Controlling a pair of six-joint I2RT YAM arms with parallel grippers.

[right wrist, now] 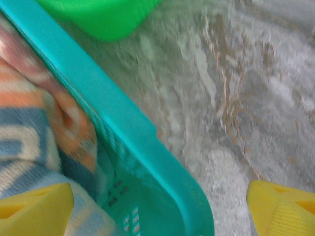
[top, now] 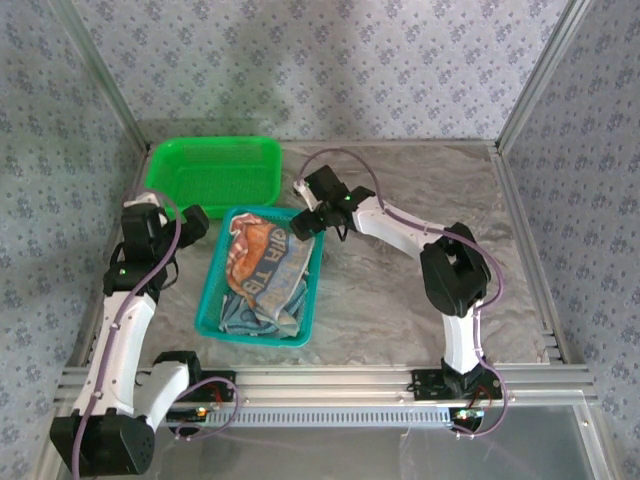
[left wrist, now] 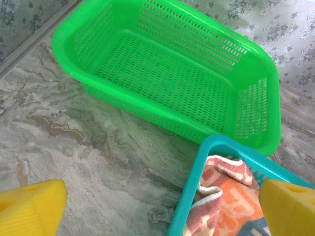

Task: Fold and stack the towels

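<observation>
Between my right pincer's (right wrist: 157,211) yellow fingers (right wrist: 34,209), spread wide and holding nothing, runs the rim of the teal plastic mesh basket (right wrist: 115,115). One finger hangs over the cloth inside, the other over the grey marbled tabletop (right wrist: 236,88) outside. Under the inner finger the orange, white and blue-grey striped towel with block letters (top: 262,260) lies crumpled in that basket, on a pale blue towel (top: 248,318). Beyond the basket's far corner sits the bright green plastic mesh basket (left wrist: 69,34). Across the teal basket my left pincer (left wrist: 157,211) hovers, jaws fully apart and gripping nothing, one finger over the basket's corner.
</observation>
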